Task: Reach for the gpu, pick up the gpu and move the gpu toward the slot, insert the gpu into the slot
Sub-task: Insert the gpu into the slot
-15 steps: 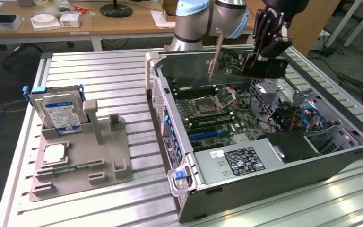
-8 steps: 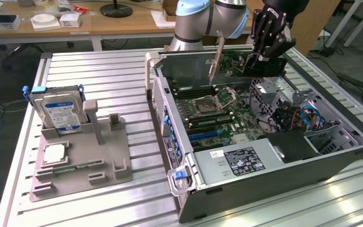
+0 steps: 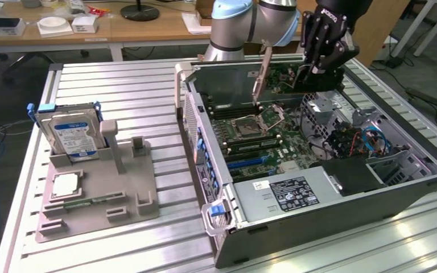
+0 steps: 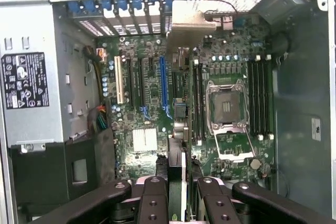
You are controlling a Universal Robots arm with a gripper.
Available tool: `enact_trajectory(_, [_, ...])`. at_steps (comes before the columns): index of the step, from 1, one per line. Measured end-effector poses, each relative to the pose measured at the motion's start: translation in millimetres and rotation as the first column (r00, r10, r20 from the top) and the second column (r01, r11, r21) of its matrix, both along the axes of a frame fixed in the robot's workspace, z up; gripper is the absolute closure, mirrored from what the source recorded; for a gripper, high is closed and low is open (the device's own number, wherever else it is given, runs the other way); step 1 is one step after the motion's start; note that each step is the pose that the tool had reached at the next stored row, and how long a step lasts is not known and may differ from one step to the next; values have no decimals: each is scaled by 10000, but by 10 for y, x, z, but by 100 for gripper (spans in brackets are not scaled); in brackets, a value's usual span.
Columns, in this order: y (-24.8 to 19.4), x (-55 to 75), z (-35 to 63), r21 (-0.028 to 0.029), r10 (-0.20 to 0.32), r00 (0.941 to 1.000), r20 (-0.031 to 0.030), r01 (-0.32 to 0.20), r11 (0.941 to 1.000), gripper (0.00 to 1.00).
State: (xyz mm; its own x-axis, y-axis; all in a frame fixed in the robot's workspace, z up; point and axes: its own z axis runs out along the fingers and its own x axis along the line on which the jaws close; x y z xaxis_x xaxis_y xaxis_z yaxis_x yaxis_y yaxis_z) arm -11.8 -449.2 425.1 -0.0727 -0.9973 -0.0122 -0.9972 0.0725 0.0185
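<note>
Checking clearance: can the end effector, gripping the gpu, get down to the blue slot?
Probably yes: the case lies open, and nothing stands between the gpu in the end effector and the blue slot.

The arm (image 3: 238,23) is cut off by the exterior view's top edge. In the wrist view the gripper (image 4: 178,184) runs past the frame's edge, and the gpu (image 4: 177,163), edge-on between its fingers (image 4: 153,203), hides a strip of motherboard (image 4: 147,93), but not the blue slot. Print on the power supply label (image 4: 24,80) is too small to read.

Oblique exterior, overhead wrist; shared motherboard (image 4: 152,85)
</note>
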Motion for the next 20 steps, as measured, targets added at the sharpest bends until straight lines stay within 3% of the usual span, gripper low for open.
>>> enact_trajectory(16, [19, -22, -11, -12, 120, 9999, 0, -120, 9999, 74])
enact_trajectory(20, [27, -23, -55, 41, 375, 9993, 2, -375, 9993, 74])
